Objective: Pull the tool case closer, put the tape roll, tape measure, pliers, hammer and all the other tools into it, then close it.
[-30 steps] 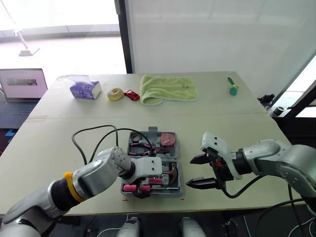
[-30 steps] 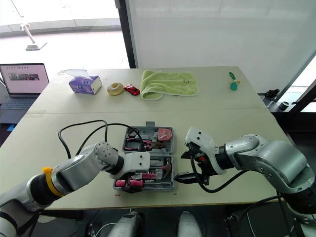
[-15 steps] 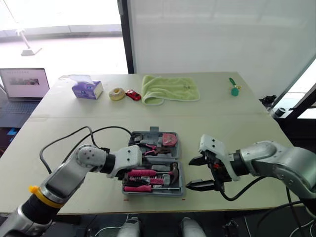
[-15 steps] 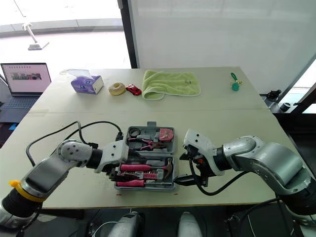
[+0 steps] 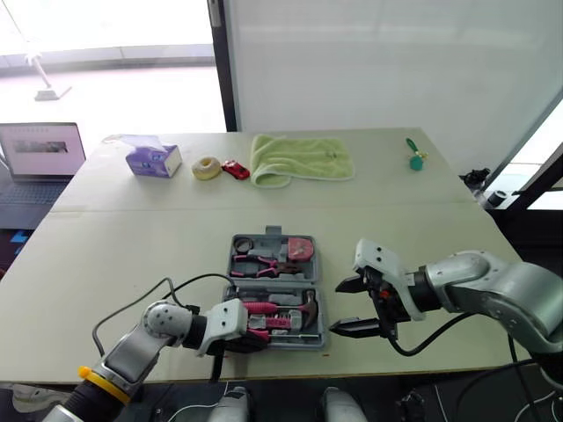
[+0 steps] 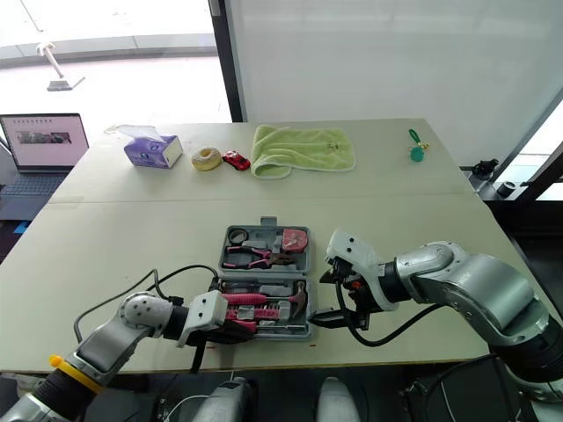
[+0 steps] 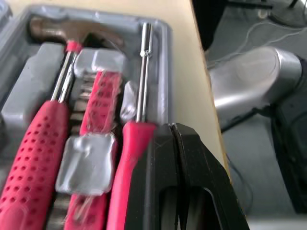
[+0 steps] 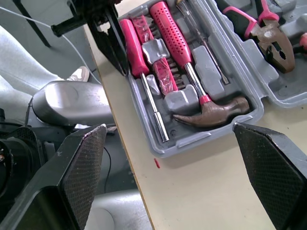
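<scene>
Pale beige rectangular table (image 5: 114, 237), open grey plastic tool case (image 5: 272, 232) at lower centre near the front edge, along the far side from upper left: purple tissue box (image 5: 152, 161), cream tape roll (image 5: 206, 167), small red toy car (image 5: 234, 169), light green cloth towel (image 5: 301, 158), small green object (image 5: 414, 156) at upper right

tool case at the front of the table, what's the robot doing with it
The tool case lies open near the front edge of the table, with the hammer, pliers and a red-handled driver in its slots. The left gripper, fingers shut, sits at the case's left end beside the driver's handle. The right gripper hangs open just right of the case, which is not yet closed.
</scene>
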`<action>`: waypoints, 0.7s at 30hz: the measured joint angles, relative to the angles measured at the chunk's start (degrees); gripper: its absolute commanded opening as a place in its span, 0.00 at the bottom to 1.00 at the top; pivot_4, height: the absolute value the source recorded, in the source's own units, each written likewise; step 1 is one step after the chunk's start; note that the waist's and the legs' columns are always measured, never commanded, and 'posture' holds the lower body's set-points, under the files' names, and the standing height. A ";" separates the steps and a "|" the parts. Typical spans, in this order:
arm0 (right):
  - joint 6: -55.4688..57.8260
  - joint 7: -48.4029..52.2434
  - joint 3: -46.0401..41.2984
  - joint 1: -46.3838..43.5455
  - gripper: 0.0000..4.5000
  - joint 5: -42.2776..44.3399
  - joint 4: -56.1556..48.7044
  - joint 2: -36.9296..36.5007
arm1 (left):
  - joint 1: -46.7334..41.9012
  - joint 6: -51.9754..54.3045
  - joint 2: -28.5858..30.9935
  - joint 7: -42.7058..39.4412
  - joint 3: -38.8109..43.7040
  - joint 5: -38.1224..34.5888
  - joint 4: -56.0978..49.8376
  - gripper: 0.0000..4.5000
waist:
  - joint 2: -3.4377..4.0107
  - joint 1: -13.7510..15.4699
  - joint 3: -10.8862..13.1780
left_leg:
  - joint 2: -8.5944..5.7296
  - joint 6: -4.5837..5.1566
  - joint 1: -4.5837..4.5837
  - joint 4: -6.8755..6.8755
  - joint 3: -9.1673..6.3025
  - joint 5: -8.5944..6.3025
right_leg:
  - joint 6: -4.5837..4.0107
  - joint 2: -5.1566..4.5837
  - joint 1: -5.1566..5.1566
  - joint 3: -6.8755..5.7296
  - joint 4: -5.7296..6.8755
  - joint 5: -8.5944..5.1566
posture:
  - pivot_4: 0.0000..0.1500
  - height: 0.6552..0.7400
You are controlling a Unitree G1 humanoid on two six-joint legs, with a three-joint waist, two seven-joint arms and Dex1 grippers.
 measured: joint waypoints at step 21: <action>1.22 -1.45 -2.34 0.54 1.00 1.35 -0.93 1.64 | -2.03 6.37 -0.73 -0.99 2.41 -2.61 1.88 0.01 | 0.40 -0.07 -0.26 | -0.04 0.15 0.02 0.16 0.04 -0.09 | 0.07 0.00 0.10 0.03 -0.03 0.03 | 1.00 0.97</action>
